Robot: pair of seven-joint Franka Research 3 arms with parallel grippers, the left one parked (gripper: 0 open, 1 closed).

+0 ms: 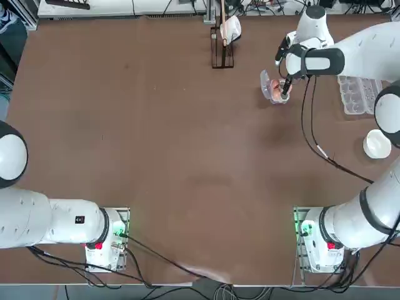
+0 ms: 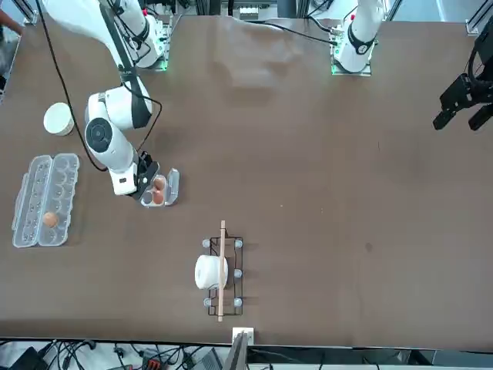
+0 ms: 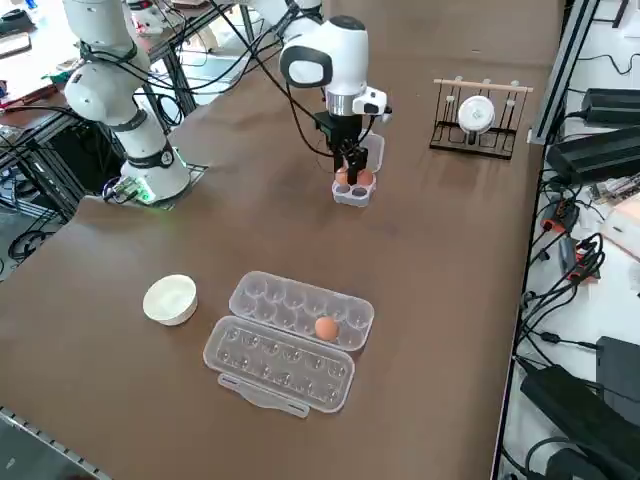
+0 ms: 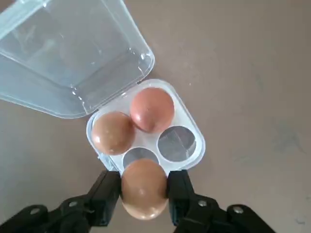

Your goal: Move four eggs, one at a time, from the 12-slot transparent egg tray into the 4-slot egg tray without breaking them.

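Note:
My right gripper (image 4: 143,195) is shut on an orange-brown egg (image 4: 143,187) and holds it just above the 4-slot egg tray (image 4: 196,145). Two eggs (image 4: 112,132) (image 4: 152,109) sit in that tray's cups beside the open lid flap (image 4: 63,53); the other two cups show bare. From overhead the gripper (image 1: 285,92) hovers over the small tray (image 1: 272,89) at the far right of the table. The 12-slot transparent egg tray (image 3: 268,300) lies nearer the table's right edge with one egg (image 3: 326,327) in a cup.
A white round bowl (image 3: 170,298) stands beside the long carton. A wire rack with a white roll (image 3: 478,118) is at the far edge of the table. The arm's black cable (image 1: 315,144) hangs over the table.

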